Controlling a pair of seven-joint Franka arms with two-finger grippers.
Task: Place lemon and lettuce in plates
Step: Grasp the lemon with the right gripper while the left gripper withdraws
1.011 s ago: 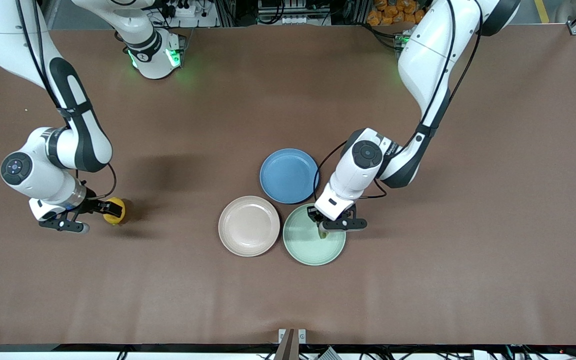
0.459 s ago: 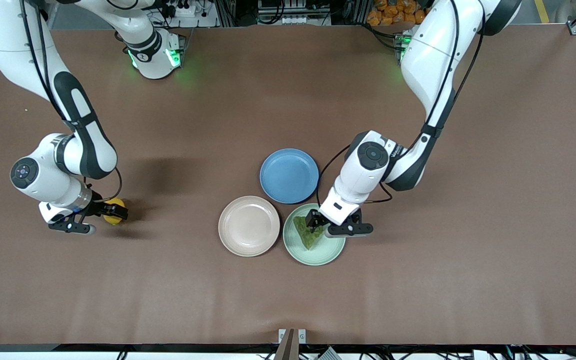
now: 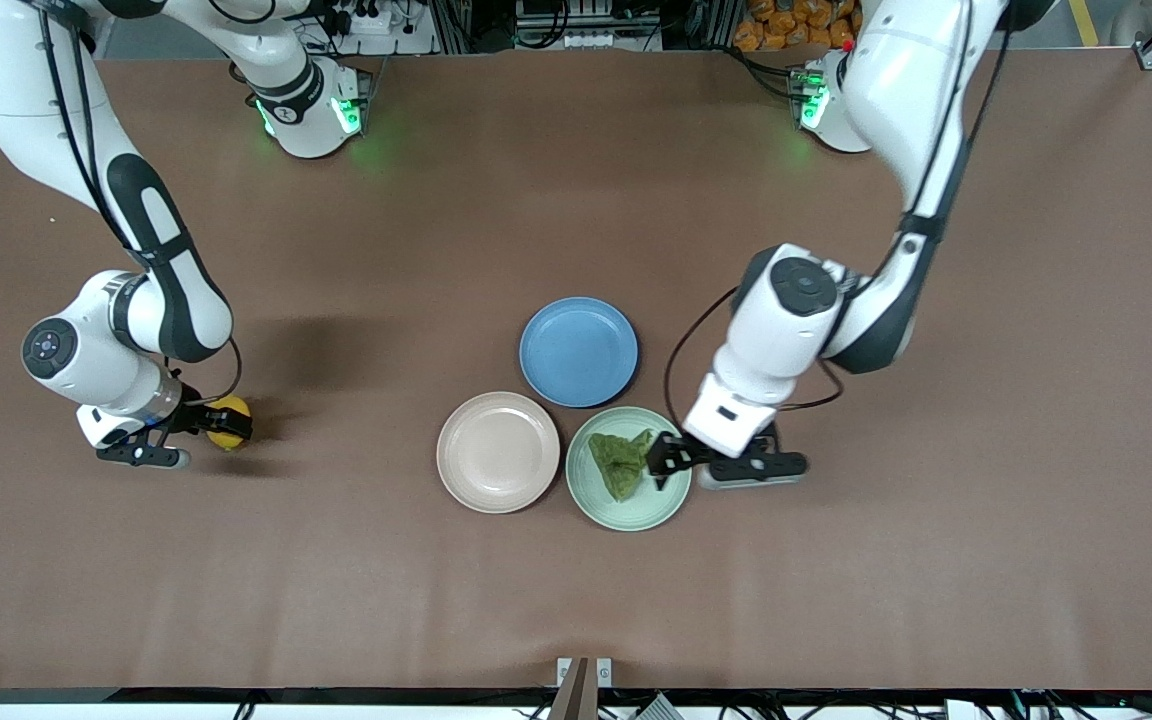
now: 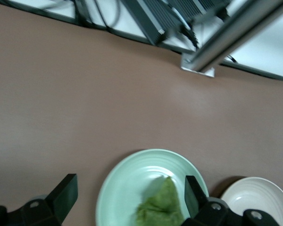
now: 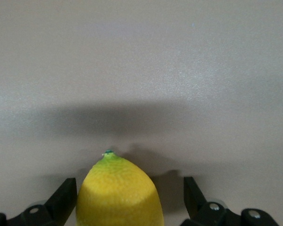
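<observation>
The lettuce (image 3: 622, 461) lay in the green plate (image 3: 601, 505), nearest the front camera, on a brown table (image 3: 836, 580). The left gripper (image 3: 663, 462) hung over that plate's edge, fingers apart and holding nothing. The pink plate (image 3: 497, 452) sat just beside it, the blue plate (image 3: 578, 351) farther away. Toward the right arm's end, the lemon (image 3: 229, 422) sat between the right gripper's (image 3: 211, 425) fingers; whether they squeezed it was hard to tell. Shelves and cables stood past the table.
</observation>
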